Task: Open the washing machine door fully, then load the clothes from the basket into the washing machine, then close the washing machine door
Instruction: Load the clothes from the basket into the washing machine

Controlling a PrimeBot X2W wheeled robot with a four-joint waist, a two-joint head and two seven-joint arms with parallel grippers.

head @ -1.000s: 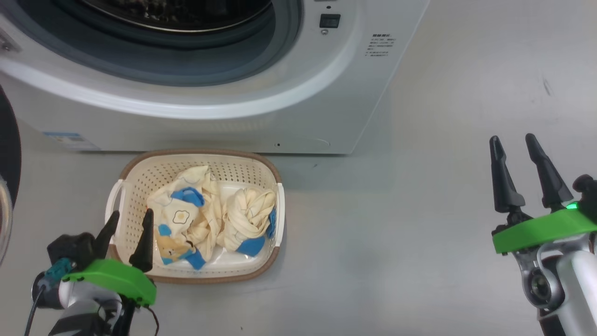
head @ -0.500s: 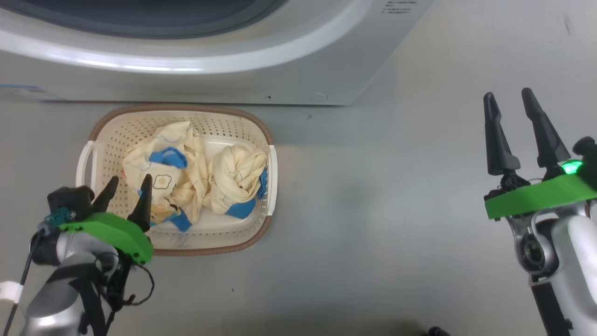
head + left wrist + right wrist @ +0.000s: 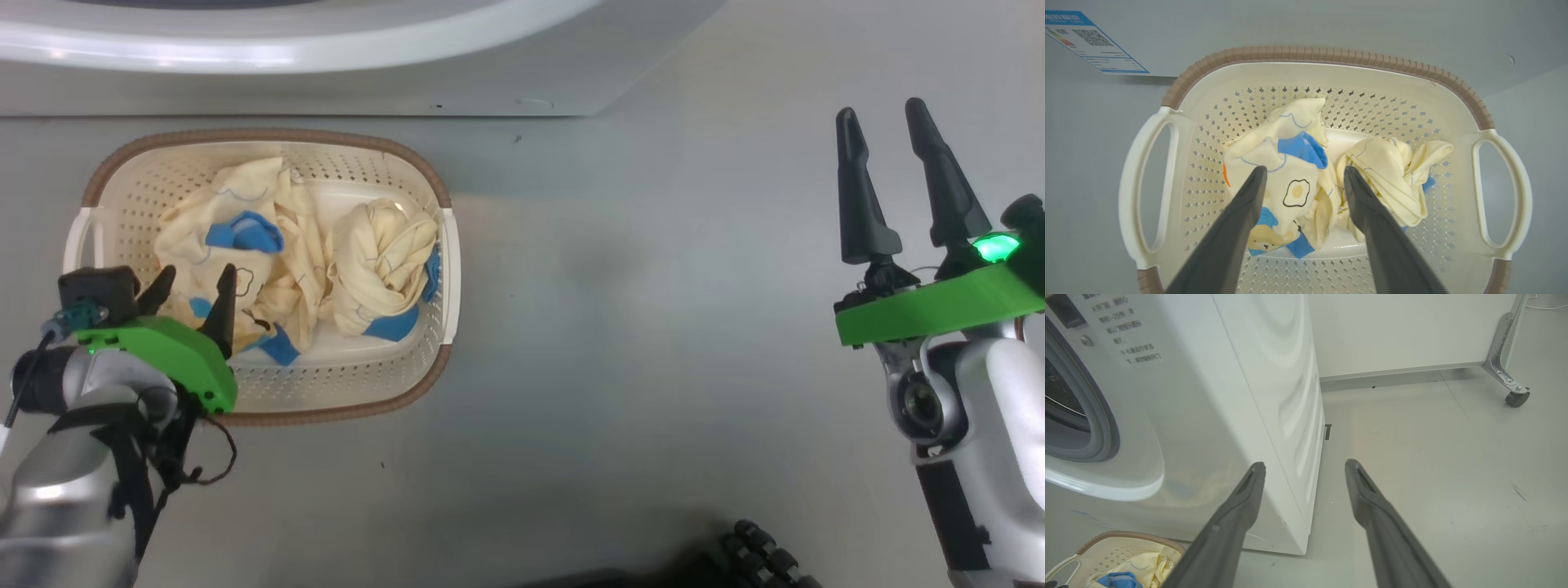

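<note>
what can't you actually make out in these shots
- Drum: head view's top edge cuts off the washing machine; right wrist view's left edge crops it.
- Blue label print: too small, left wrist view.
- Bear print on the clothes: partly behind the left hand.
- Dark ridged thing: cut off by head view's bottom edge.

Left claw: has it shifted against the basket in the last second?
Yes. The left claw has moved from the basket's left handle inward, over the bear-print garment.
</note>
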